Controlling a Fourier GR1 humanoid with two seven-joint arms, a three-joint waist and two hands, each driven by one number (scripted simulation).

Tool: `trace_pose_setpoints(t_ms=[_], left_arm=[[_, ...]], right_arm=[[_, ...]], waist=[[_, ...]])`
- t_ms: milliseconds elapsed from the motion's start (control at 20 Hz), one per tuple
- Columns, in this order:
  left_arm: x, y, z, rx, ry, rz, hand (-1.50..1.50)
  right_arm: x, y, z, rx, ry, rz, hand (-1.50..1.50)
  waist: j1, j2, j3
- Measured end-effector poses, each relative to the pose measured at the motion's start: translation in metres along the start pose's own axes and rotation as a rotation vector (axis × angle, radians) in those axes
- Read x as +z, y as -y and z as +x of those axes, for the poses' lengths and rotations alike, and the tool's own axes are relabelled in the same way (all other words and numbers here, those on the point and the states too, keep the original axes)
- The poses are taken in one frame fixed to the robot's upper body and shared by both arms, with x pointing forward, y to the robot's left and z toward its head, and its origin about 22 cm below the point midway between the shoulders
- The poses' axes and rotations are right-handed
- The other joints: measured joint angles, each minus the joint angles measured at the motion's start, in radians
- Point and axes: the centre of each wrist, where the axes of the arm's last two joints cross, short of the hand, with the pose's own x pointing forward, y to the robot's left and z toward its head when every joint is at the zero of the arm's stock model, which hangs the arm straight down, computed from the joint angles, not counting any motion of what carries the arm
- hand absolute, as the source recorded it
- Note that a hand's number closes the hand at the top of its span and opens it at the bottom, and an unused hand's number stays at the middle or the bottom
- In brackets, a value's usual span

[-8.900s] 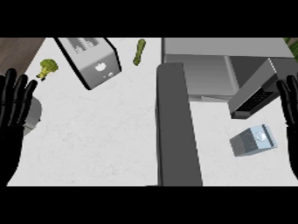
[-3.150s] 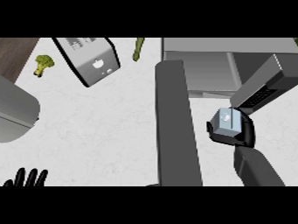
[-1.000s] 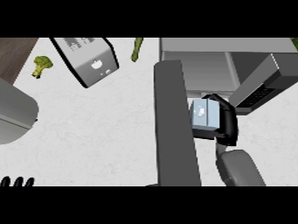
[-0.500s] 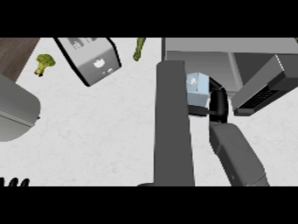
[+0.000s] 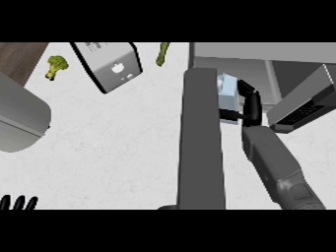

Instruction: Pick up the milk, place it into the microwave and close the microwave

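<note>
The right hand (image 5: 249, 102) is curled round the milk (image 5: 228, 92), a pale blue-and-white carton, black fingers wrapping its far side. Its grey forearm runs up from the view's lower edge and leans slightly left toward the microwave (image 5: 272, 54). Hand and carton sit at the front of the microwave's open cavity, just right of the open microwave door (image 5: 201, 142), which shows edge-on as a long dark grey bar reaching down the view from the microwave. No writing on the carton can be read.

Right of the hand, a grey slanted box with a dark vented face (image 5: 312, 101) stands beside the microwave.

Left of the door, on the white tabletop (image 5: 119, 147), a toaster has a small white mark on its end and slots in its top. A green broccoli floret (image 5: 54, 65) lies farther left, and a slim green vegetable (image 5: 162, 53) lies just left of the microwave.

The left hand (image 5: 17, 203) shows only as black fingertips, straight and pointing up, at the lower left edge, below a broad grey curved object.
</note>
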Motion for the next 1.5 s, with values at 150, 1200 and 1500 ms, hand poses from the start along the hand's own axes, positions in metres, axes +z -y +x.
trace_pose_setpoints(t_ms=[150, 1200, 1500], left_arm=[[-0.001, 0.0, -0.003, 0.004, -0.003, -0.01, -1.5], [-0.01, -0.011, -0.01, 0.014, -0.014, -0.049, -1.5], [-0.015, -0.015, -0.013, 0.012, -0.018, -0.058, -1.5]], right_arm=[[-0.009, 0.007, 0.001, 0.043, 0.007, -0.003, 1.5], [-0.057, 0.036, 0.029, 0.219, 0.186, -0.16, 1.5], [-0.065, 0.043, 0.034, 0.313, 0.196, -0.261, 1.5]], waist=[[0.014, 0.007, 0.001], [0.068, 0.036, 0.003], [0.077, 0.042, 0.003]])
